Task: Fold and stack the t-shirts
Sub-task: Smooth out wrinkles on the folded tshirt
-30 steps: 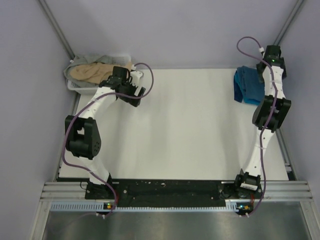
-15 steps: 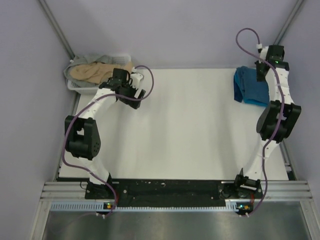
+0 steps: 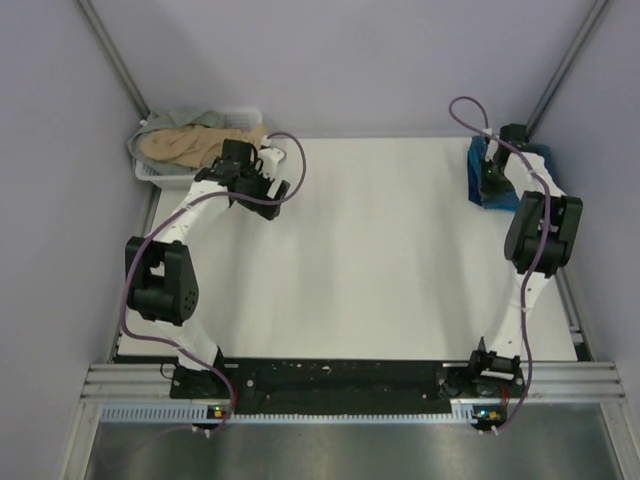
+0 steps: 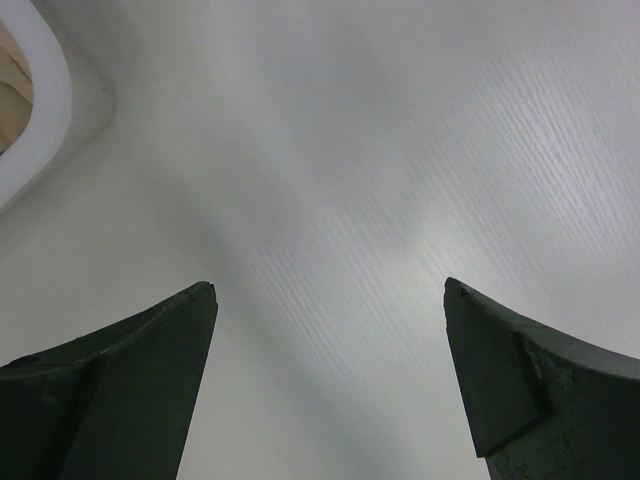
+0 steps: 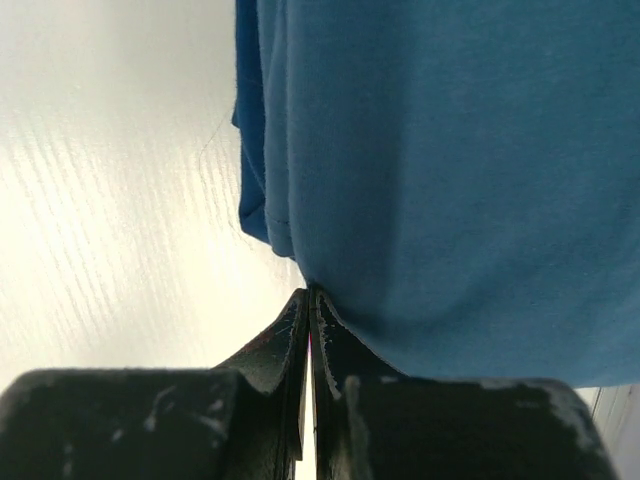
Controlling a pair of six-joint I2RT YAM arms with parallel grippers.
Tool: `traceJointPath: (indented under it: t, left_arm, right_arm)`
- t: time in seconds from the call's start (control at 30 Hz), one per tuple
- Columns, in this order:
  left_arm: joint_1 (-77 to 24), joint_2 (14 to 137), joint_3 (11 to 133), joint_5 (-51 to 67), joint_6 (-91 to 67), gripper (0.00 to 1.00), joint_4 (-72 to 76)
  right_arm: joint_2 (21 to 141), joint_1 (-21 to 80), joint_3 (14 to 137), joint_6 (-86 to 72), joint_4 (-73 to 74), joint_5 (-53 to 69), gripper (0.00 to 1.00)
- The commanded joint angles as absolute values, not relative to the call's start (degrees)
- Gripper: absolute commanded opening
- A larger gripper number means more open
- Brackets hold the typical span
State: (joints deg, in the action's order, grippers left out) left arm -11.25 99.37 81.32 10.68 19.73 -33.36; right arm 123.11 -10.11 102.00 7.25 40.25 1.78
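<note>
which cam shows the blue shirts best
Right wrist: the blue t-shirts fill most of the frame, layered edges clear, with the right hand shut at their edge. Top external shows only bits of them around the right arm. Left wrist shows none.

table white | far-right: folded blue t-shirts | far-left: basket

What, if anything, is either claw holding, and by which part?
Nothing visible: the left claw is open above the table; the right claw, shut, touches the blue t-shirt at its edge.
</note>
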Motion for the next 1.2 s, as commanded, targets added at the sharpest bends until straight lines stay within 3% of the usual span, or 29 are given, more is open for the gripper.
traceJointPath:
  t: [0.0, 0.17, 0.33, 0.47, 0.53, 0.7, 0.93, 1.17]
  left_arm:
    - [-10.90, 96.50, 81.12, 11.51, 20.65, 0.99, -31.64]
    - [-10.81, 95.36, 80.07, 11.34, 21.62, 0.99, -31.73]
    - [-10.28, 92.12, 76.83, 12.91, 21.97, 0.99, -30.15]
    - [-9.84, 85.36, 67.88, 16.60, 21.89, 0.99, -23.32]
    - [-9.67, 80.88, 60.33, 17.23, 20.92, 0.99, -15.95]
    - [-8.62, 72.26, 43.80, 16.26, 14.52, 0.99, 7.86]
    - [-5.54, 69.17, 23.94, 10.04, 2.12, 0.99, 40.72]
    - [-4.04, 66.63, 20.84, 12.64, 1.40, 0.99, 42.35]
  right_arm:
    - [121.47, -8.26, 103.88, 6.94, 39.02, 1.41, 0.00]
    - [116.12, -7.65, 103.98, 6.94, 39.02, 3.25, 0.00]
    - [105.49, -4.05, 95.22, 7.91, 35.70, 6.84, 0.21]
    - [91.97, -0.88, 79.67, 6.78, 22.89, 15.80, 0.58]
    - [85.46, -0.35, 70.01, 3.10, 14.29, 19.76, 0.98]
    - [71.56, -0.35, 49.26, -5.79, -7.87, 21.62, 0.99]
    - [60.83, -0.35, 31.22, -6.51, -18.01, 13.11, 0.99]
    - [56.95, -0.35, 17.68, -7.99, -30.04, 6.95, 0.99]
